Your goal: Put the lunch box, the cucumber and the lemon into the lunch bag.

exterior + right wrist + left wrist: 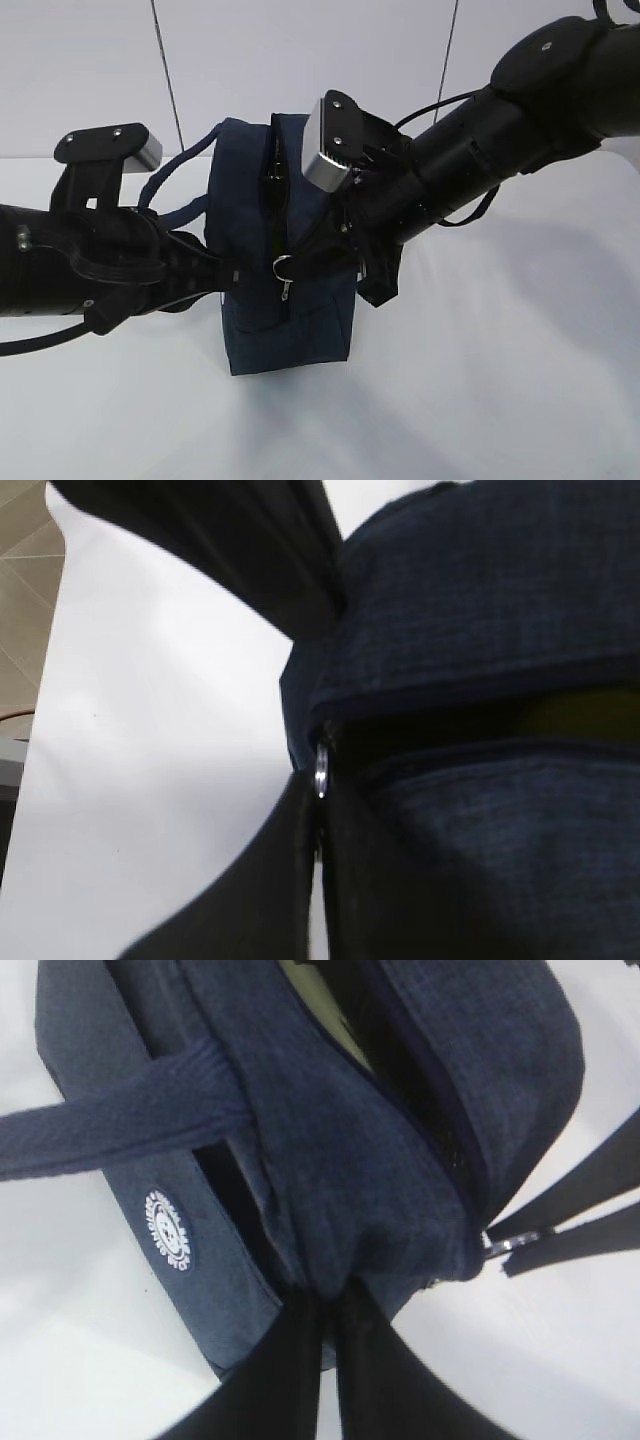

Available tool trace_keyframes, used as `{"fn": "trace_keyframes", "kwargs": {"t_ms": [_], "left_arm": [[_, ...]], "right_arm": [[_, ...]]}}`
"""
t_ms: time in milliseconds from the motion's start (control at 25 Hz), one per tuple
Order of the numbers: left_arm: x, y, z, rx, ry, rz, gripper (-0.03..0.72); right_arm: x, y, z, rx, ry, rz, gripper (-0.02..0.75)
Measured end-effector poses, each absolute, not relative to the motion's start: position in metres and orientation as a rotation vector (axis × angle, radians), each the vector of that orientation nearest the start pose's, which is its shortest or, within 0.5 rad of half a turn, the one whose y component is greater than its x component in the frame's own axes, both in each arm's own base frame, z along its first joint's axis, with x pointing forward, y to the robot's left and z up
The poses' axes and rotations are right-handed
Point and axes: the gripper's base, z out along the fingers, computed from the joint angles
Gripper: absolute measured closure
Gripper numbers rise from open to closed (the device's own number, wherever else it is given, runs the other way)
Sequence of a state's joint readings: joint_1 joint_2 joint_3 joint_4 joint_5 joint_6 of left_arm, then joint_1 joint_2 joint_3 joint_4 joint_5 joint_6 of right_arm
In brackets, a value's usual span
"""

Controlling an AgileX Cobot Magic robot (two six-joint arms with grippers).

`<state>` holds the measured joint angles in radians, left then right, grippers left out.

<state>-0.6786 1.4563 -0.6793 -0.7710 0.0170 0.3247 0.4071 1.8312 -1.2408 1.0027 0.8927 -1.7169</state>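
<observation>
The navy lunch bag point(290, 320) stands upright mid-table, its zipper partly open along the top. My left gripper point(232, 276) is shut on a fold of fabric at the bag's left end point(328, 1295), beside the white emblem point(168, 1230). My right gripper point(295, 263) is shut on the metal ring pull point(320, 768) of the zipper. Through the slit a pale sage-green strip shows, the lunch box point(345, 1035). A dull yellow patch point(585, 715) lies inside too; I cannot tell what it is. The cucumber is hidden, and no lemon can be made out.
The bag's loop handles point(175, 170) hang off to the left, one strap point(110, 1130) crossing the side. White tabletop point(480, 400) surrounds the bag. Both arms crowd the bag from either side.
</observation>
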Motion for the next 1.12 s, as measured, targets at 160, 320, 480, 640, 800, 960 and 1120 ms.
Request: {"fn": "trace_keyframes", "kwargs": {"t_ms": [160, 320, 480, 640, 800, 960, 1120], "left_arm": [[0.220, -0.178, 0.207, 0.279, 2.329, -0.592, 0.688], [0.219, -0.179, 0.206, 0.304, 2.327, -0.583, 0.675], [0.218, -0.179, 0.205, 0.347, 2.342, -0.577, 0.556], [0.217, -0.179, 0.204, 0.384, 2.342, -0.564, 0.403], [0.217, -0.179, 0.204, 0.396, 2.340, -0.558, 0.372], [0.217, -0.179, 0.204, 0.403, 2.339, -0.555, 0.368], [0.219, -0.180, 0.196, 0.434, 2.354, -0.526, 0.368]], "right_arm": [[0.320, 0.204, 0.230, -1.667, 1.744, 0.719, 0.751], [0.320, 0.204, 0.231, -1.673, 1.747, 0.729, 0.751], [0.320, 0.203, 0.231, -1.675, 1.767, 0.725, 0.751], [0.318, 0.202, 0.234, -1.681, 1.767, 0.723, 0.751], [0.319, 0.203, 0.243, -1.675, 1.755, 0.717, 0.751], [0.319, 0.203, 0.247, -1.680, 1.751, 0.732, 0.751], [0.318, 0.203, 0.247, -1.683, 1.759, 0.750, 0.751]]}}
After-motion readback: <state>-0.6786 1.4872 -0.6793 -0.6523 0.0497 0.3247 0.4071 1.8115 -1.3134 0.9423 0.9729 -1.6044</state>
